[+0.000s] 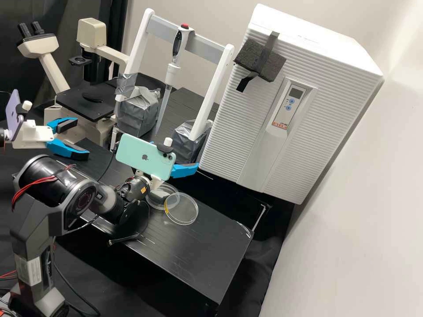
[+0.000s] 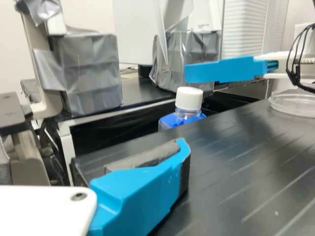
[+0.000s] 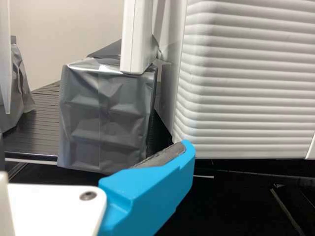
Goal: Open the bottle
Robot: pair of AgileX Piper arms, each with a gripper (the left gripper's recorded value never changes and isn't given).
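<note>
A small bottle with a white cap and blue label stands upright just past the far edge of the raised black platform. My left gripper hovers at the left of the bench, open and holding nothing; one of its blue fingers lies low over the platform, pointing at the bottle from a distance. My right gripper sits behind the mint phone on its wrist. Its blue finger hangs just above and behind the bottle cap without touching it, and the jaws look open and empty. Its own finger faces a foil block.
Two clear petri dishes lie on the platform near the right arm. Foil-wrapped blocks hold a white stand with a pipette. A large white ribbed machine stands to the right, and a microscope at the back left.
</note>
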